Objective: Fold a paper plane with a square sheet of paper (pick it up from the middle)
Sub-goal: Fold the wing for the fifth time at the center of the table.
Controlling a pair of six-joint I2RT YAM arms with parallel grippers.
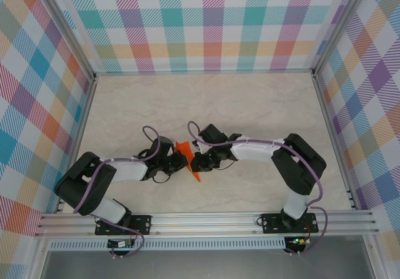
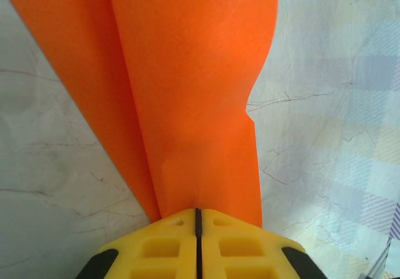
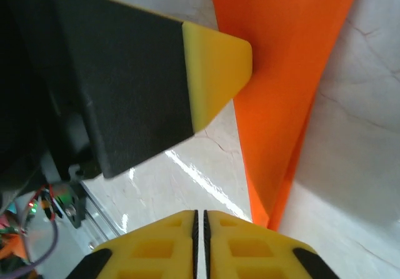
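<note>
slippage is risked: the orange sheet (image 2: 194,91), at the centre of the table (image 1: 250,104), is pinched only by the closed left gripper (image 2: 197,215); the right gripper (image 3: 200,216) is closed on nothing beside its tip.

Bright orange paper (image 2: 187,72), pale marbled table (image 1: 250,104), pastel plaid walls (image 1: 206,22).
</note>
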